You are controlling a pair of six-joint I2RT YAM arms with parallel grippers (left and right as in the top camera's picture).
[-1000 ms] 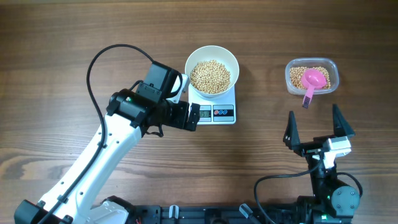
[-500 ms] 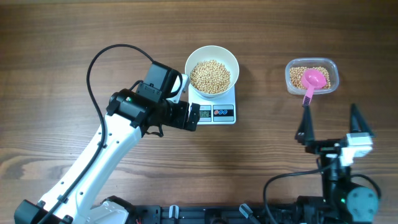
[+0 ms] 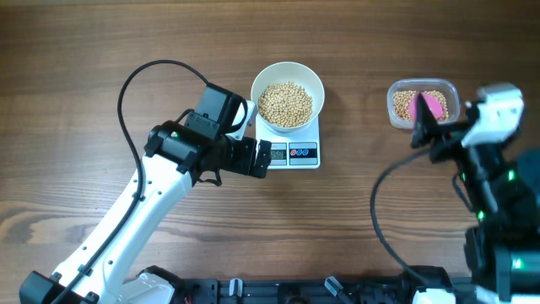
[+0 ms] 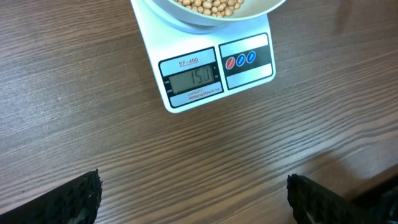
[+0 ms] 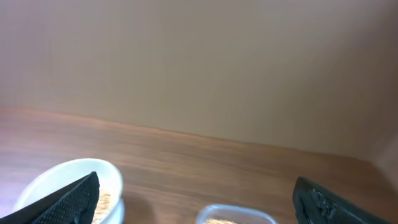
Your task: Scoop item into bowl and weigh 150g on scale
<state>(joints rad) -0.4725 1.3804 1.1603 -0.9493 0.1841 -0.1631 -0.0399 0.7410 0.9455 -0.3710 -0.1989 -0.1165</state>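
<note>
Left gripper (image 4: 196, 202): fingers spread wide, nothing between them, well above the table just in front of the scale (image 4: 152, 43) and not touching it. Right gripper (image 5: 199, 196): fingers likewise spread and empty, raised above the table near the tub (image 3: 391, 105), its camera looking out over the table toward the wall. The display (image 4: 191, 78) appears to read 150, so I judge the target met and the step in hand to be confirming the weight. To do it well, keep both arms off the platform and bowl, let the reading settle, and add no more. Any withdrawal of the left arm should go back and away from the scale's front edge, since a nudge would disturb the reading. The white bowl (image 3: 261, 84) sits on the scale, about half full of beans (image 3: 285, 103). Further right, well apart, the clear tub holds a shallow layer of leftover beans (image 3: 403, 105) with the pink scoop (image 3: 432, 103) lying in it.
</note>
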